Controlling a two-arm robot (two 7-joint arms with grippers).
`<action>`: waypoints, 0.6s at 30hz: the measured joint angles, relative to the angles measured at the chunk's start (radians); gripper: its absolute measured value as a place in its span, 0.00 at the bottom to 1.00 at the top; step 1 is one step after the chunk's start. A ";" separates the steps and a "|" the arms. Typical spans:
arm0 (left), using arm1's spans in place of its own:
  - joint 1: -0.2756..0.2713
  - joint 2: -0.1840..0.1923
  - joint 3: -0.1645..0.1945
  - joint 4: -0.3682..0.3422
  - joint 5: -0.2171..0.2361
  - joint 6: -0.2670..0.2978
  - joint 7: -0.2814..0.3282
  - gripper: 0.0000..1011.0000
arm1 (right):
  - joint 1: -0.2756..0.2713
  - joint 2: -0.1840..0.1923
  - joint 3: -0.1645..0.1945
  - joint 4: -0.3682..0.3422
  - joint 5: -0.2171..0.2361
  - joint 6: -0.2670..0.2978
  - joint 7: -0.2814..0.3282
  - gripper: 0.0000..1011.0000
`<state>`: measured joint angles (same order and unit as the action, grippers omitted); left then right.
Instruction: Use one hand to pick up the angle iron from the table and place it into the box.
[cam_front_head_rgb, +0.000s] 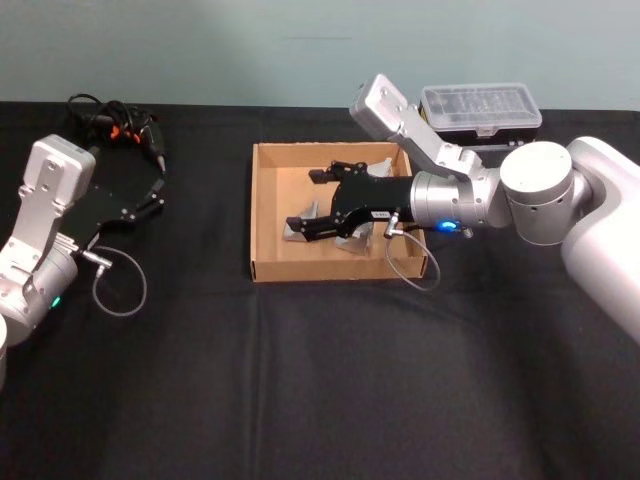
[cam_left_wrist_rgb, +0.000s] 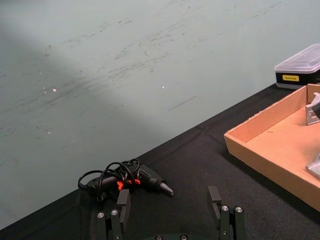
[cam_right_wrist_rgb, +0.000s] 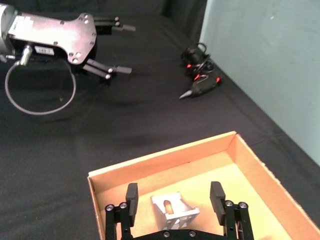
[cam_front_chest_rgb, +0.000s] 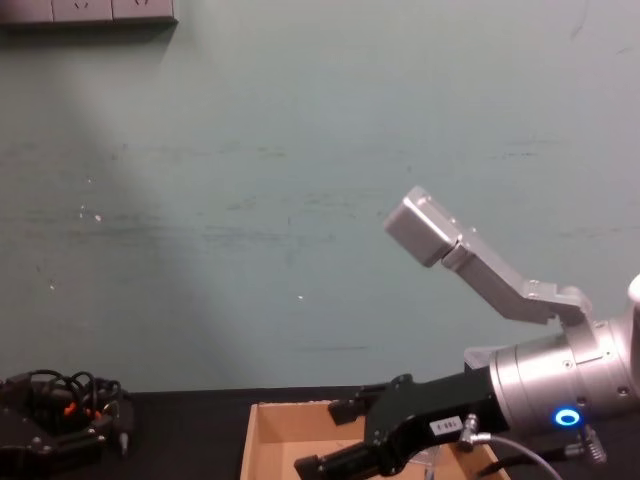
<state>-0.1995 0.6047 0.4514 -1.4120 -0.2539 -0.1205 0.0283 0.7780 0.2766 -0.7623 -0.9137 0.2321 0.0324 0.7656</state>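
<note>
Cardboard box (cam_front_head_rgb: 262, 215) already holds the angle iron (cam_right_wrist_rgb: 173, 211); my right gripper (cam_front_head_rgb: 312, 201) hovers above it, wide open and empty. I judge only withdrawal remains, while the left gripper (cam_front_head_rgb: 150, 190) idles open at nine o'clock.

The counter (cam_front_head_rgb: 300, 380) is flat, matte black and runs back to a pale green wall. Near its middle sits a wide, shallow cardboard box (cam_front_head_rgb: 262, 210) with low walls and no lid. Behind the box's far right corner, close to the wall, stands a black plastic case (cam_front_head_rgb: 482, 108) with a clear lid. Well apart from both, at the far left near the wall, lies a black power tool (cam_front_head_rgb: 135, 128) with orange marks, its black cord (cam_front_head_rgb: 90, 105) bundled in loops beside it
</note>
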 joint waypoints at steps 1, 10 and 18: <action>0.000 0.000 0.000 0.000 0.000 0.000 0.000 0.99 | -0.007 0.004 0.009 -0.014 0.000 0.002 -0.007 0.89; 0.000 0.000 0.000 0.000 0.000 0.000 0.000 0.99 | -0.077 0.047 0.081 -0.138 0.012 0.017 -0.089 0.99; 0.000 0.000 0.000 0.000 0.000 0.000 0.000 0.99 | -0.218 0.111 0.212 -0.303 0.042 0.030 -0.265 0.99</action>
<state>-0.1996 0.6047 0.4514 -1.4120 -0.2539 -0.1205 0.0283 0.5599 0.3880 -0.5507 -1.2171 0.2740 0.0621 0.5009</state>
